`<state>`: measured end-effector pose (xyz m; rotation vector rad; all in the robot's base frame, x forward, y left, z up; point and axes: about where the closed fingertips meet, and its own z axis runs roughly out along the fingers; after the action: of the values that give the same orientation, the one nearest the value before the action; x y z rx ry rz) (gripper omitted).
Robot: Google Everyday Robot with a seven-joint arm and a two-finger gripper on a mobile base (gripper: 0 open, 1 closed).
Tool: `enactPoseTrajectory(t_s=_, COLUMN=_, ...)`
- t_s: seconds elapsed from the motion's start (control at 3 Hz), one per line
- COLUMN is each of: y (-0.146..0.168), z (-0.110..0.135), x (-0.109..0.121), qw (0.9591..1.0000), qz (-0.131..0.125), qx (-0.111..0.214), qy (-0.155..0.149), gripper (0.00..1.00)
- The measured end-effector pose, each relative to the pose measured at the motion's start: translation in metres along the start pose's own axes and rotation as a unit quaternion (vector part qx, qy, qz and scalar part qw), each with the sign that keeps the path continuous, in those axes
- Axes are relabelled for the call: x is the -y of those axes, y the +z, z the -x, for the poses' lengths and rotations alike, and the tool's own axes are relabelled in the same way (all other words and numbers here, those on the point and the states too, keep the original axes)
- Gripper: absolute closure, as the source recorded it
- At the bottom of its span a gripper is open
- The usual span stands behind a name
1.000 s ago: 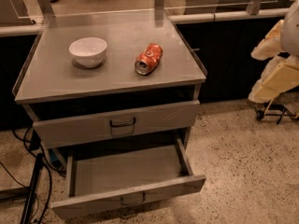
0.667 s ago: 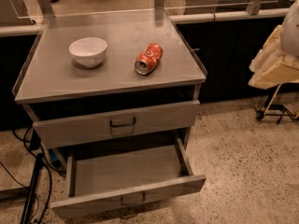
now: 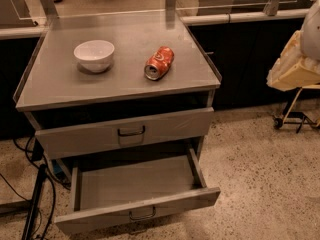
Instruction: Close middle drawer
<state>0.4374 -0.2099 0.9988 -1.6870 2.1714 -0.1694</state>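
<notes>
Speckled stone flooring surrounds a grey metal cabinet. Beyond the worktop's (image 3: 60, 81) right edge, higher up and well apart from everything, hangs the gripper (image 3: 294, 68), a pale cream mass under a white arm (image 3: 313, 28). It is pressed together. Nearest it on the worktop lies a red can (image 3: 159, 63) on its side near the middle, with a white bowl (image 3: 94, 55) further toward the left edge; neither matters to this step. Below the front edge the top drawer (image 3: 90, 138) stands slightly proud. Beneath that, the middle drawer (image 3: 135, 181) is pulled far out and empty, its front reaching well forward of the front edge. Closing it probably calls for a long swing down and around the front right corner. The gripper should meet the flat front close to the small handle (image 3: 142, 215) at its centre. A push there, square toward the back edge, should keep the drawer from skewing on its runners, whereas contact near a corner might jam it. Staying low should also avoid nudging the upper drawer.
</notes>
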Motion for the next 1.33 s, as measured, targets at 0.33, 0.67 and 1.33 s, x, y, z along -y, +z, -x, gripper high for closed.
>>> enactPoseTrajectory(t_s=0.33, y=0.000, z=0.000, x=0.000, qw=1.0000, qz=0.000, qx=0.000, qy=0.000, gripper=1.00)
enactPoseTrajectory(t_s=0.67, y=0.014, z=-0.004, x=-0.010, qw=0.9999, qz=0.013, qx=0.001, qy=0.001, gripper=1.00)
enactPoseTrajectory(t_s=1.33, y=0.138, z=-0.038, x=-0.043, qw=0.9937, qz=0.078, qx=-0.047, qy=0.065, gripper=1.00)
